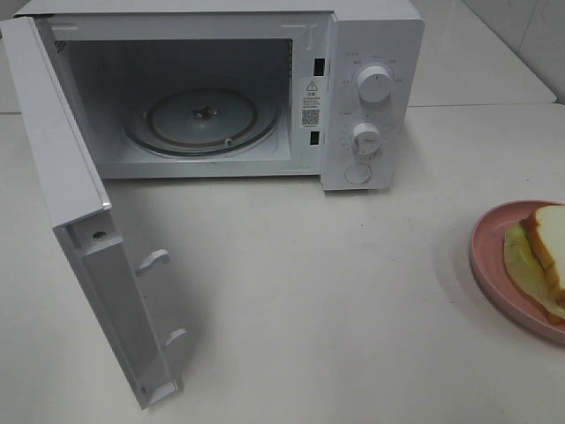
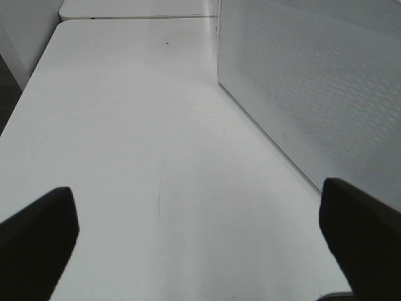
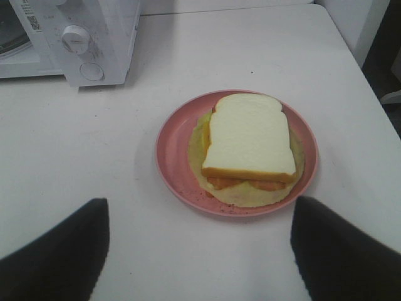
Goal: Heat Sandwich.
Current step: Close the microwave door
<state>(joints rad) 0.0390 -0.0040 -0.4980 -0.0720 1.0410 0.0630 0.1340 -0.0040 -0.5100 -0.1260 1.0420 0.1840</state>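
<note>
We see a white table (image 1: 291, 291), matte, evenly lit, with soft shadows only. At 12 o'clock in the high view sits a white microwave (image 1: 371, 53); its door (image 1: 62, 177) is swung open toward 8 o'clock and its glass turntable (image 1: 201, 119) is bare. Two dials (image 1: 375, 86) and a round button sit on its panel. Beyond it, at 1 to 2 o'clock, we see a second white surface (image 1: 477, 62) and a pale tiled wall (image 1: 530, 26). In the left wrist view a seam splits two tabletops (image 2: 125, 17).
</note>
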